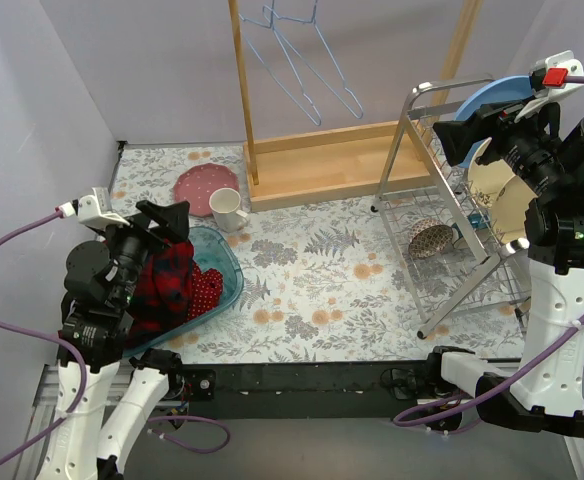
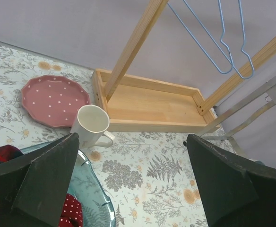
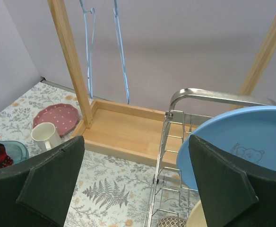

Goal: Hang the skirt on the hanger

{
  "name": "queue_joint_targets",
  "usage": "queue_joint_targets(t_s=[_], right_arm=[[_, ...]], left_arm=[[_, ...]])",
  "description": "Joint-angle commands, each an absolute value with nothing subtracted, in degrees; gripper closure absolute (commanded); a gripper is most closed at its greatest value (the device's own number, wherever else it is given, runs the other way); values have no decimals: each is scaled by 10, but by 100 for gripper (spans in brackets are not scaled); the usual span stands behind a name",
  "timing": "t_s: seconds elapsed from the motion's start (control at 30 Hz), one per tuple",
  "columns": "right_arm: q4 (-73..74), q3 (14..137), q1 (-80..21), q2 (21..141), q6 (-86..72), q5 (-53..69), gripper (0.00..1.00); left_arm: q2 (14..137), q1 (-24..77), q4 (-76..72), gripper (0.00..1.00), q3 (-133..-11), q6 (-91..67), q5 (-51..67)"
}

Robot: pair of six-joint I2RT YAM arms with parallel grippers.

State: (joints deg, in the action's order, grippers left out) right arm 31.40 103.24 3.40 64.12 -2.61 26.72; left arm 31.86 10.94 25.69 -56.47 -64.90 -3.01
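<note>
While the skirt (image 1: 175, 285) lies bunched in the teal tub (image 1: 228, 265) at the left of the counter (image 1: 302, 270), the left arm (image 1: 112, 270) hovers above it, jaws spread (ready to pinch, I'd guess); the right arm (image 1: 557, 190) has its jaws agape too, beside the blue plate (image 1: 307, 70).

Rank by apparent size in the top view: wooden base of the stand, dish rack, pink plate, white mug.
1. dish rack, though it stands tall towards the camera, which may flatter it
2. wooden base
3. pink plate
4. white mug, clearly smaller than the plate
</note>
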Motion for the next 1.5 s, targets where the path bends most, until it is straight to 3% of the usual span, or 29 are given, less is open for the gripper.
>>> queue_joint_targets(t_s=[0.0, 0.13, 0.33, 0.73, 0.97, 1.2, 1.47], right_arm=[[280, 1037, 36, 635, -20, 285, 1], [262, 1004, 36, 629, 29, 452, 1], [273, 956, 1, 622, 89, 532, 1], [330, 813, -367, 667, 246, 333, 1], [290, 711, -389, 669, 273, 355, 1], [219, 588, -390, 695, 288, 398, 1], [233, 559, -390, 758, 335, 464, 1]], left_arm=[[308, 106, 286, 2, -587, -662, -25], [293, 106, 312, 2, -587, -687, -36], [286, 106, 360, 2, -586, -715, -55], [342, 106, 480, 3, -601, -784, -177], [384, 106, 561, 18, -599, -861, -304], [458, 106, 608, 19, -576, -910, -375], [479, 106, 577, 41, -542, -903, -368]])
